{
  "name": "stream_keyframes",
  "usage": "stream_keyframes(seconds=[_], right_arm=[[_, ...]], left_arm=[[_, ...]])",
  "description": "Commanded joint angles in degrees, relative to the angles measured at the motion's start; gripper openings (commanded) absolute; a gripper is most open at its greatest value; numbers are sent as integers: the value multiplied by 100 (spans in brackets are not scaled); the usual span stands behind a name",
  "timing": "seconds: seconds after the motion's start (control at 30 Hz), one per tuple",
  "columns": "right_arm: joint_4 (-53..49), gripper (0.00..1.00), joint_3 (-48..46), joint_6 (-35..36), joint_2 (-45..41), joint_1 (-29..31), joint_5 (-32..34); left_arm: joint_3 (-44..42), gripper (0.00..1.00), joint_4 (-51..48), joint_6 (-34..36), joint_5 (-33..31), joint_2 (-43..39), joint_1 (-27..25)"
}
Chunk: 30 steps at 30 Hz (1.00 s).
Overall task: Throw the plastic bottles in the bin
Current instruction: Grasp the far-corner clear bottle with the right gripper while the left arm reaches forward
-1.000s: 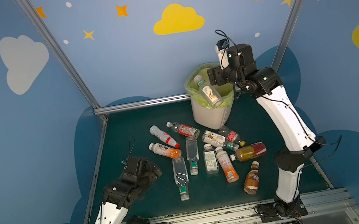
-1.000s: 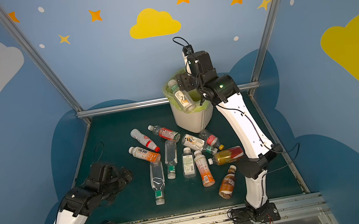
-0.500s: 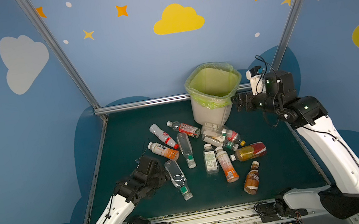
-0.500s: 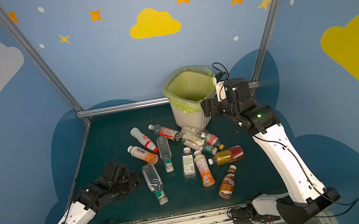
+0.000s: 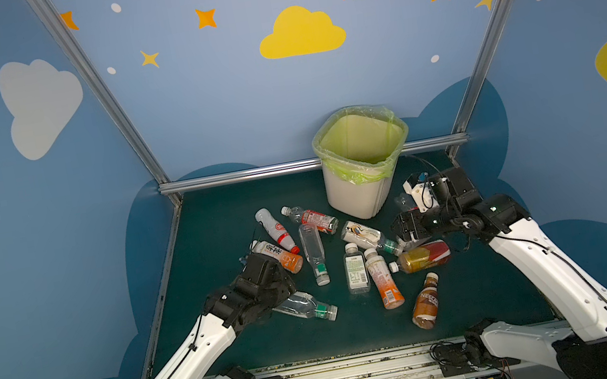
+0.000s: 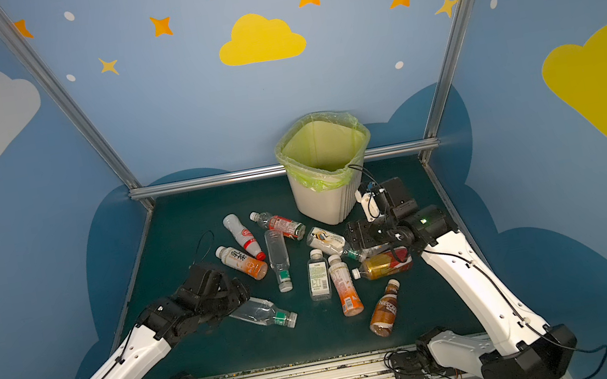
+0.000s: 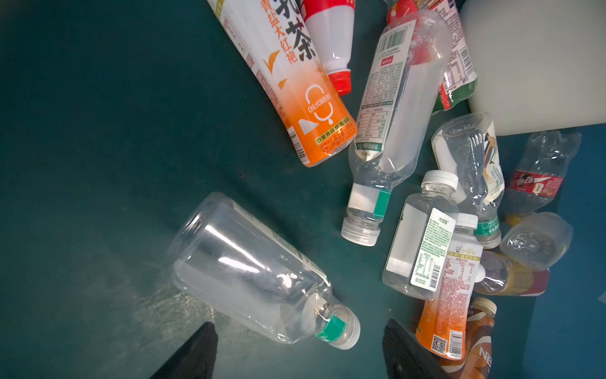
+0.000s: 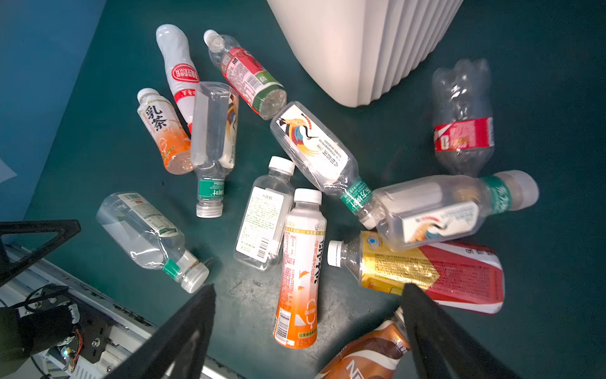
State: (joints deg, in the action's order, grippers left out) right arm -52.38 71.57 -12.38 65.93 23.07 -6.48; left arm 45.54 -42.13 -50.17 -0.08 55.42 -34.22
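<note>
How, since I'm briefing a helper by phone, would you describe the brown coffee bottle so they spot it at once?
Find the white bin at the back of the green table. Come toward the front rail past the scattered bottles: the brown bottle lies last, nearest the rail. Only it is dark brown, with a tan cap.

Twelve plastic bottles (image 5: 357, 274) lie on one green worktop (image 5: 215, 223): seven clear bottles (image 8: 151, 236), two orange-and-white bottles (image 8: 301, 262), one milky white bottle (image 8: 177, 65), one brown bottle (image 8: 367, 354), one yellow-and-red bottle (image 8: 426, 272). One white bin (image 5: 354, 198). Two claws: left claw (image 7: 298, 328), right claw (image 8: 308, 288).
</note>
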Motion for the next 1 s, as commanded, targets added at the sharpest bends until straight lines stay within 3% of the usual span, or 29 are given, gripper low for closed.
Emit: stream_keyframes(seconds=[0.0, 0.37, 0.67, 0.8, 0.97], right_arm=[[-224, 89, -76, -137, 8, -25, 113], [-261, 89, -535, -272, 111, -305, 298], [-92, 89, -577, -57, 278, -1306, 351], [73, 89, -165, 209, 915, -2079, 505], [337, 90, 832, 317, 2233, -2834, 956]], left_arm=[[99, 80, 38, -32, -141, 43, -92], [206, 80, 26, 7, -283, 393, -544], [485, 81, 290, 302, -260, 762, -606], [797, 81, 485, 601, -203, 957, -484], [1332, 81, 425, 1115, 324, 1327, 193]])
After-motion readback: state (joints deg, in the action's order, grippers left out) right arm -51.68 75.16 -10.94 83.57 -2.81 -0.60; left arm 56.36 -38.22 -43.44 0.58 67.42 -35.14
